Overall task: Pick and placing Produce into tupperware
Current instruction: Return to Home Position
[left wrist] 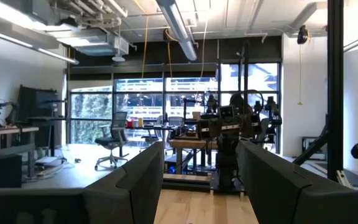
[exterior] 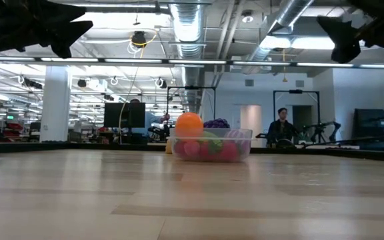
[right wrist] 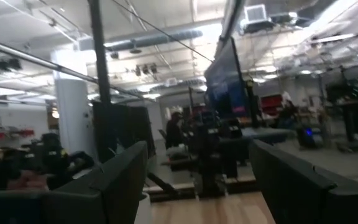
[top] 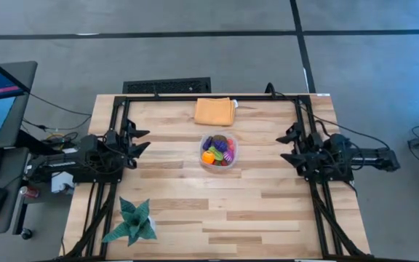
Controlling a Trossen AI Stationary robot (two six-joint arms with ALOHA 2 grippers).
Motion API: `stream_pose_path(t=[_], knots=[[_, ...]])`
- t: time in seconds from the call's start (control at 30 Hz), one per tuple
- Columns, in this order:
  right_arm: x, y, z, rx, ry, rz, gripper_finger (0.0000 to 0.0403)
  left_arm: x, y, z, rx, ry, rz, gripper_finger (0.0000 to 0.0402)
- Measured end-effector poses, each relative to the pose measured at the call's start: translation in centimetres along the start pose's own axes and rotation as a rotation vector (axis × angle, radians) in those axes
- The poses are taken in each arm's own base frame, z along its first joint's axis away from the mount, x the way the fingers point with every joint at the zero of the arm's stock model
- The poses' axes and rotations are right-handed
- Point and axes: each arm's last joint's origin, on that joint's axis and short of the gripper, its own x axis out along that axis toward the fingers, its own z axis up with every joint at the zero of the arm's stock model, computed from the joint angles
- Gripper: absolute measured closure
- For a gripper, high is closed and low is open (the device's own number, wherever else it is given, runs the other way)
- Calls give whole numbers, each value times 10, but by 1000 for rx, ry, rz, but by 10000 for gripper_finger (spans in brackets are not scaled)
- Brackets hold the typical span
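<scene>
High view: we judge packing done, produce inside tupperware; left gripper and right gripper flank it, fingers apart.

Left arm & right arm were black, boxy; left hand, right hand each had 2 dark wedge-shaped fingers.

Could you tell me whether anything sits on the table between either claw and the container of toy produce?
Nothing visible does. Bare table lies between the container and the left claw and right claw on either side; the orange cloth and green plant sit off both lines.
</scene>
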Motion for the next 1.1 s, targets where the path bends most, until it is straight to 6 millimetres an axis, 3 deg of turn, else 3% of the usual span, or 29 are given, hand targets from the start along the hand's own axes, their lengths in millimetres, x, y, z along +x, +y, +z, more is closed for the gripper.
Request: stream_pose_path(t=[0.63,0.83,1.1], knots=[[-6,0,-34,130,329,-184,97,-1,0,-14,-15,150,1,207],[-6,2,-34,35,341,-159,97,-3,-1,-24,7,256,-56,207],[-6,-5,-34,53,330,-228,97,-4,-3,-27,44,283,-105,207]])
